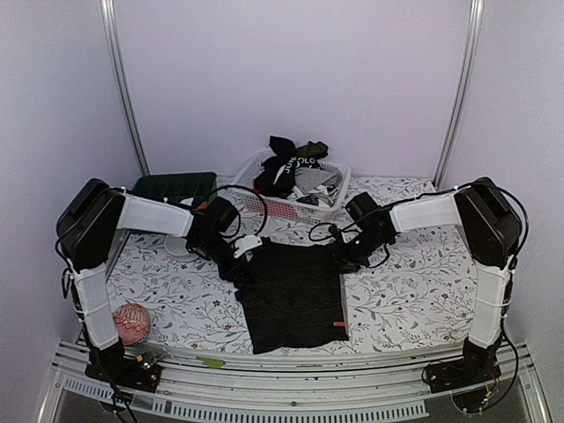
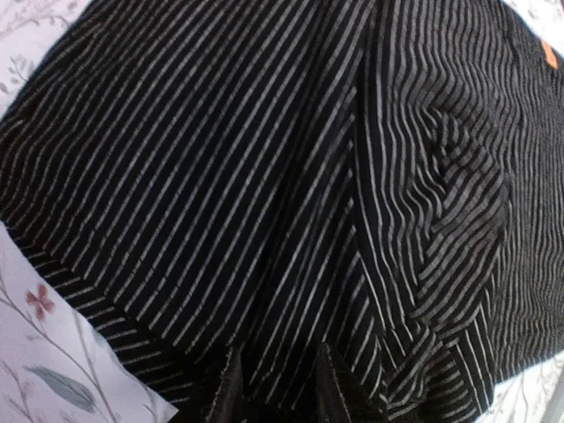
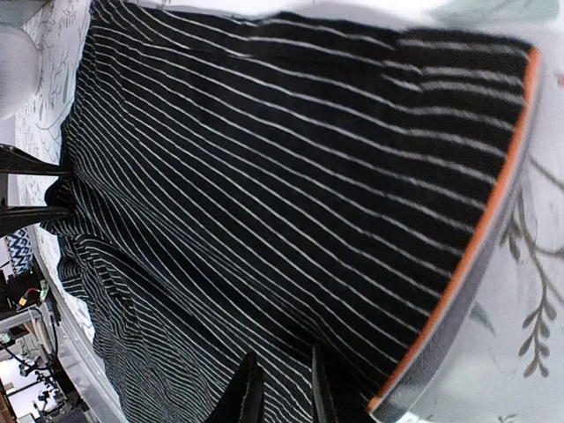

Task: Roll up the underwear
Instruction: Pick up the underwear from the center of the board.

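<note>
At table centre, toward the near edge: the underwear (image 1: 295, 295) lies spread flat, black with thin pale stripes, its far edge roughly between the two arms. We note a small orange tag (image 1: 339, 328) at its near right corner. The table (image 1: 414, 291) has a floral cover.

Left tool (image 1: 240, 256): low at the far left corner of the underwear. In the left wrist view the tool (image 2: 278, 357) sits over the striped cloth (image 2: 264, 176), fingers close together, with cloth in the narrow gap between them. We cannot tell whether it is pinching the cloth or only resting on it. The cloth here shows a raised fold toward the right, and the orange tag (image 2: 549, 53) is at the upper right.

Right tool (image 1: 348, 256): low at the far right corner of the underwear. In the right wrist view the tool (image 3: 284, 354) has its fingers near each other over the cloth (image 3: 264, 176). Again we cannot tell if there is a grip. Orange edging (image 3: 480, 238) runs along one edge of the underwear.

Far centre: a white lattice basket (image 1: 282, 209) with other garments (image 1: 295, 163) heaped in it, black, white and grey, some spilling over the rim.

Far left: a dark green tray (image 1: 174, 187). Near left, beside the left arm's base: a pink yarn ball (image 1: 132, 323).
</note>
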Robot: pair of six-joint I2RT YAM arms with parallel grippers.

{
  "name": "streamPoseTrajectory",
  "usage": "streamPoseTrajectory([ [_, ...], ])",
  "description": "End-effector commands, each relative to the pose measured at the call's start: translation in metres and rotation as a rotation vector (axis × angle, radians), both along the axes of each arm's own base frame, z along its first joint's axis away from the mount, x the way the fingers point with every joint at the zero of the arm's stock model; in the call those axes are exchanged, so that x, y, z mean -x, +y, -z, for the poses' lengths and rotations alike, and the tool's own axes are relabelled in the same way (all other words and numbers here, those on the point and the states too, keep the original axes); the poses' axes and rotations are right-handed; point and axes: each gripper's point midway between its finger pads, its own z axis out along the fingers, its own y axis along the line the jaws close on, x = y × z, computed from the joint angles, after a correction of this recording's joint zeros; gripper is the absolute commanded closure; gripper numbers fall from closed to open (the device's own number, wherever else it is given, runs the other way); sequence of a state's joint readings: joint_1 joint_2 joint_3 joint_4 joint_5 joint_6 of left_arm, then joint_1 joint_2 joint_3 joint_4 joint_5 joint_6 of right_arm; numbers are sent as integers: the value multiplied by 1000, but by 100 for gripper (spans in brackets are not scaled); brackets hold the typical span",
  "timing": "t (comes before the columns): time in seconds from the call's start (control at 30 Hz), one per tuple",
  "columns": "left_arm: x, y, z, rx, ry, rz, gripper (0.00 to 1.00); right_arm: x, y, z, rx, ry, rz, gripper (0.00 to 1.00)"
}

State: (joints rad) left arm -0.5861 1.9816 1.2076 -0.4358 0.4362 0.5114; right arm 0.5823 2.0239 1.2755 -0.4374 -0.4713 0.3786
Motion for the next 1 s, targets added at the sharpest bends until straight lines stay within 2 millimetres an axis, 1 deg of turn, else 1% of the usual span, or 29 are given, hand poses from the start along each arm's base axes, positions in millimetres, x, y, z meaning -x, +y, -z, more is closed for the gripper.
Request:
streamPoseTrajectory([
  [0.0,49,19,4,-49,91,19,71,38,-19,10,37,85,-22,80],
  [0.07,59,19,-1,-30,112,26,70,44,-11,-2,-24,83,-54,80],
  [0.1,59,19,-5,-19,113,25,66,47,-5,-11,-71,79,-75,80],
  [0.17,50,20,-13,1,95,4,61,45,5,-34,-151,31,-105,79],
  [0.23,28,22,-27,39,80,-34,55,34,9,-54,-198,-27,-109,75],
  [0.27,16,23,-34,63,75,-54,53,24,7,-60,-195,-61,-99,73],
  [0.33,-12,26,-52,120,59,-85,51,1,-2,-66,-174,-124,-65,70],
  [0.37,-23,26,-59,141,50,-84,50,-5,-8,-63,-152,-139,-50,68],
  [0.4,-34,25,-66,159,33,-80,49,-23,-12,-72,-149,-184,-31,67],
  [0.43,-43,24,-71,170,16,-73,48,-34,-16,-74,-138,-215,-15,66],
  [0.5,-59,22,-78,181,-19,-57,48,-50,-24,-70,-92,-267,1,65],
  [0.53,-66,21,-72,175,-19,-58,48,-57,-28,-69,-73,-293,-3,64],
  [0.6,-82,20,-70,176,-39,-63,48,-67,-30,-63,-52,-309,-9,63],
  [0.7,-96,20,-69,188,-49,-72,48,-79,-33,-51,5,-338,-19,61],
  [0.83,-103,17,-70,205,-51,-72,48,-87,-29,-35,24,-329,-44,60],
  [0.97,-104,18,-65,199,-60,-71,48,-88,-25,-19,16,-307,-75,57],
])
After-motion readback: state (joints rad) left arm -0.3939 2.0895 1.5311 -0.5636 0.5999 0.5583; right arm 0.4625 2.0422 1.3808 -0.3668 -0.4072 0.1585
